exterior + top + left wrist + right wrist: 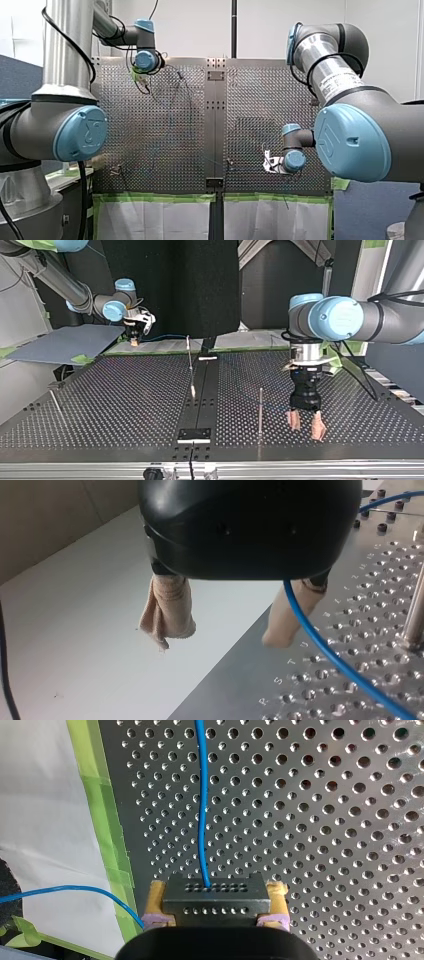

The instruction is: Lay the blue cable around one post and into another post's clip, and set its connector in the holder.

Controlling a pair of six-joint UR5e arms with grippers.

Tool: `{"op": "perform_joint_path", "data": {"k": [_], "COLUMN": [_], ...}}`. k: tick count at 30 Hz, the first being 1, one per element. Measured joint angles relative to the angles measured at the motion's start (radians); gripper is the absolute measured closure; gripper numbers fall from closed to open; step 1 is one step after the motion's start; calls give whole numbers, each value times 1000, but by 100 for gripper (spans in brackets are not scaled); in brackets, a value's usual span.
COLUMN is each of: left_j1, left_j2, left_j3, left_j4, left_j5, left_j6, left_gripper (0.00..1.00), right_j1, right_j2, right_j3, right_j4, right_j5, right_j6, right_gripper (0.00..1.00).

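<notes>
**Blue cable: connector end held by my right gripper; my left gripper open, holding nothing.**

The connector, a dark block with rows of holes, is clamped between the right gripper's yellow pads, the jaws closed on its two ends. The cable leaves its front face and runs straight ahead over the perforated table. A second stretch curves off past the green tape. Top view: the right gripper is at the table's 11 o'clock, by the far edge. The left gripper is at 4 o'clock, low over the table, with its beige pads spread wide. A thin post stands at its 9 o'clock. Left wrist view: the cable passes just beside one pad, unpinched.
</notes>
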Motion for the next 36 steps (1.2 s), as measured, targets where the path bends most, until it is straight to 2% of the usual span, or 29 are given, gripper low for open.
{"op": "perform_joint_path", "data": {"k": [4,9,18,26,32,36], "left_j1": [8,13,28,21,2,-3], "left_j2": [-12,-54,-79,-84,-126,-145], "left_j3": [7,29,32,26,2,0], "left_j4": [1,3,8,4,2,3], "left_j5": [13,32,32,20,28,31], "left_j6": [0,0,1,24,61,65], "left_gripper": [0,0,0,0,0,0], "right_j1": [0,0,1,0,0,-2], "right_j2": [0,2,4,6,7,8], "right_j3": [0,0,0,0,0,0], "right_j4": [0,0,-3,-7,-7,-7], "right_j5": [0,0,0,0,0,0], "right_j6": [0,0,-2,-2,-2,-1], "right_gripper": [77,77,77,77,77,77]}}
